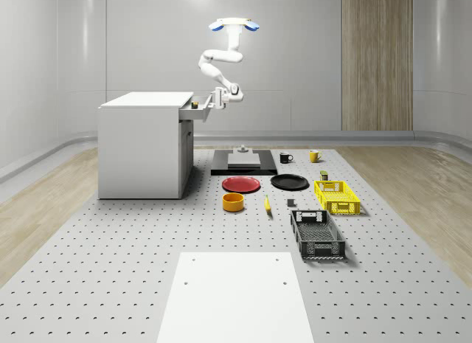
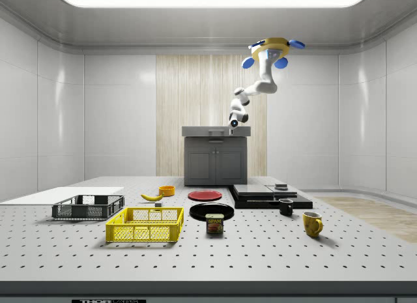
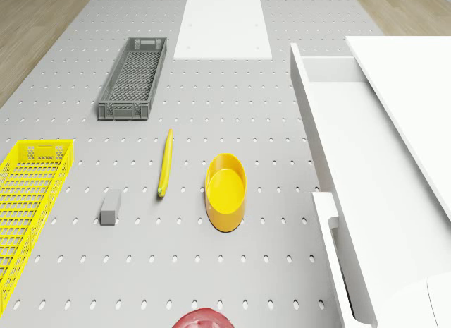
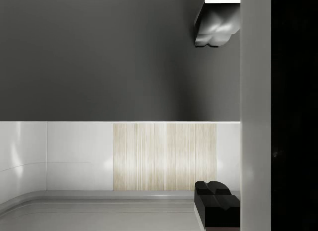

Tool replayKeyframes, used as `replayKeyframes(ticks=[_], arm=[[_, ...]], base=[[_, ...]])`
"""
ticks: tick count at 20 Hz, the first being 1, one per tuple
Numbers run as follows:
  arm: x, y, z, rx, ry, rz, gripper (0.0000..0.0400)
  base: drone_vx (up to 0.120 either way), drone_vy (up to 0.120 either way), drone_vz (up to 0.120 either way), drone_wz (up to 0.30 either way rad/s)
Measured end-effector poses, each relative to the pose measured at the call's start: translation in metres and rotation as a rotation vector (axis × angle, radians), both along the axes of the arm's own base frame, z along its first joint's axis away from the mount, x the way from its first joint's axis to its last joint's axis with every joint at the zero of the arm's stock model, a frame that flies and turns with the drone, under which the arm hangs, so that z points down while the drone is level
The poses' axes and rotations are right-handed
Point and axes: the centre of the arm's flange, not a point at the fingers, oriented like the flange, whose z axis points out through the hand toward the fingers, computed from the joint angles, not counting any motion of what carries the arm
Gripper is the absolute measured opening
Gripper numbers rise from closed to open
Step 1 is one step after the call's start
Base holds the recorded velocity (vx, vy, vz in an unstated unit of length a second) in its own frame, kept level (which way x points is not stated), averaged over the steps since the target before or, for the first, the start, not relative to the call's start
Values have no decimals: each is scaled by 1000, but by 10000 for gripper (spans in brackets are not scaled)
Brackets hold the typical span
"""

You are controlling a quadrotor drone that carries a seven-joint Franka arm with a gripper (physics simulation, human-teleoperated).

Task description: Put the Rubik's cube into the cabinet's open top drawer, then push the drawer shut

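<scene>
Crates: two, a grey crate [image 1: 318, 234] nearest, a yellow crate [image 1: 336, 196] just beyond.
Bowl: one yellow bowl [image 1: 234, 202], a banana [image 1: 267, 204] beside it.
Plates: two, a red plate [image 1: 241, 184] and a black plate [image 1: 289, 182].
Mugs: two, a black mug [image 1: 285, 158] and a yellow mug [image 1: 314, 156].
Cabinet: one white cabinet [image 1: 140, 147] standing on the table, its top drawer [image 1: 198, 109] pulled out.
Cube: one Rubik's cube [image 1: 195, 104] lying inside the drawer.
Gripper: the gripper [image 1: 218, 99] at the drawer's outer end, touching or just beside its front; fingers [image 4: 215, 202] apart or together, cannot tell.
Drone: one drone [image 1: 234, 24] hovering high, beside the cabinet.
</scene>
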Motion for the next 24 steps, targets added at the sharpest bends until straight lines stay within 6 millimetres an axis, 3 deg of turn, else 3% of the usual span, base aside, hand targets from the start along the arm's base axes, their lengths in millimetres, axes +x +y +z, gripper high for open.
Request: replayKeyframes(ticks=[9,11,14,18,24], arm=[[0,33,-1,0,-2,0,400],[0,35,-1,0,-2,0,284],[0,43,-1,0,-2,0,190],[0,59,-1,0,-2,0,136],[1,86,1,-1,-2,1,112]], base=[[0,18,0,0],[0,0,0,0],[0,0,0,0],[0,0,0,0],[0,0,0,0]])
